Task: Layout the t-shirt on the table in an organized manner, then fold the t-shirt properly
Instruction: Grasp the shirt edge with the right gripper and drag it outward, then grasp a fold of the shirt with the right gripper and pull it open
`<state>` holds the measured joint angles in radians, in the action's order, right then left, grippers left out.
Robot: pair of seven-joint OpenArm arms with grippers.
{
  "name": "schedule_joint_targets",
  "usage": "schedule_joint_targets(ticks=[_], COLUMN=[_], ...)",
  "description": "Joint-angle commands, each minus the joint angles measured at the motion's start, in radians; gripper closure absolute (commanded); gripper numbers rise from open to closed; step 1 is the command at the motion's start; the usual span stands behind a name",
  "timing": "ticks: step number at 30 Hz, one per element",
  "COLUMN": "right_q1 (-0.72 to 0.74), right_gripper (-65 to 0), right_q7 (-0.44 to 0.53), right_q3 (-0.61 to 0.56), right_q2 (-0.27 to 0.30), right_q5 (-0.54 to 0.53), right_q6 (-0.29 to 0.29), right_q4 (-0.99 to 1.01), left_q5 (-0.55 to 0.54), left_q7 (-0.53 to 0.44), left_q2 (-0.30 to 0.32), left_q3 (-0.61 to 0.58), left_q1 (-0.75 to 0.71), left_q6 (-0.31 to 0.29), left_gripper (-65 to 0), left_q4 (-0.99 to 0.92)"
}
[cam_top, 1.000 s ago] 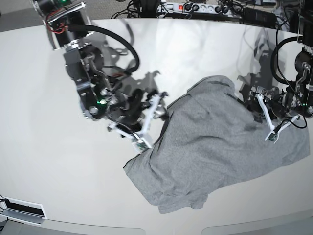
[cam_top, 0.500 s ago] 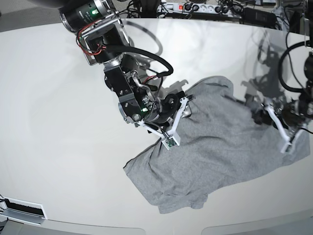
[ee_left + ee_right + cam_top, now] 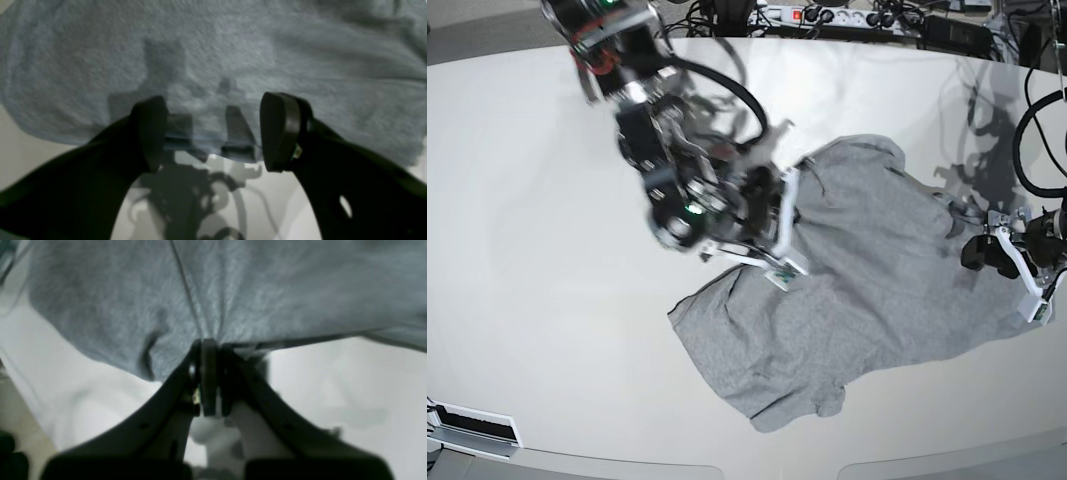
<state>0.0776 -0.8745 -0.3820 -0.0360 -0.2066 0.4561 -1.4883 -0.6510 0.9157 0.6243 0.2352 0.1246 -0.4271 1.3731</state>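
The heather-grey t-shirt (image 3: 867, 270) lies crumpled right of centre on the white table (image 3: 527, 250), plain side up. My right gripper (image 3: 787, 205) is at the shirt's upper left edge. In the right wrist view it (image 3: 209, 346) is shut on a pinch of the t-shirt (image 3: 267, 290), with creases fanning out from the jaws. My left gripper (image 3: 980, 250) is at the shirt's right edge. It (image 3: 213, 133) stands open, its fingers (image 3: 278, 131) straddling the hem of the t-shirt (image 3: 233, 50) without closing on it.
Power strips and cables (image 3: 847, 15) run along the table's far edge. A flat white device (image 3: 472, 428) sits at the near left corner. Bare table (image 3: 333, 390) spreads to the left of the shirt and in front of it.
My right gripper swung in from the left onto the shirt's upper left edge and closed on the fabric, tugging the shirt a little leftward. The left gripper drifted up and to the right, still open.
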Motion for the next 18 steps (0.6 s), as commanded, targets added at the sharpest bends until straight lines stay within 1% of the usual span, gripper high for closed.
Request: schedule_joint_targets(ticks=[1,4,9,12,14,15,18], right_q1=[-0.017,-0.117,-0.235,-0.274,-0.287,-0.288,-0.281], right_gripper=[0.0,0.0,0.0,0.0,0.0,0.0,0.0], right_q7=[0.005,0.011,0.008,-0.021,-0.019,-0.013,0.034], right_q3=[0.003,0.003,0.003,0.003,0.003,0.003,0.002], right_q2=[0.024,0.1,0.181,0.218,0.24,0.242,0.234], right_q5=[-0.002,-0.002,0.008,0.079,0.09,0.076,-0.011], right_q6=[-0.01,-0.021,-0.021,-0.083,-0.098,-0.093,-0.029], right_q4=[-0.082,-0.272,-0.47,-0.518,-0.536,-0.548,-0.6], left_q5=[-0.013,-0.013,-0.013,-0.013,-0.013,-0.014,-0.026], left_q7=[-0.016,-0.007,0.019,0.029,0.028,0.028,0.029], left_q2=[0.021,0.021,0.021,0.022,0.022,0.022,0.021], left_q3=[0.008,0.008,0.008,0.008,0.008,0.008,0.008], left_q1=[0.02,0.02,0.02,0.019,0.019,0.02,0.017], left_q6=[0.0,0.0,0.0,0.0,0.0,-0.001,-0.023], left_gripper=[-43.0,-43.0,-43.0,-43.0,-43.0,-43.0,-43.0], left_q4=[0.014,0.014,0.014,0.014,0.014,0.014,0.014])
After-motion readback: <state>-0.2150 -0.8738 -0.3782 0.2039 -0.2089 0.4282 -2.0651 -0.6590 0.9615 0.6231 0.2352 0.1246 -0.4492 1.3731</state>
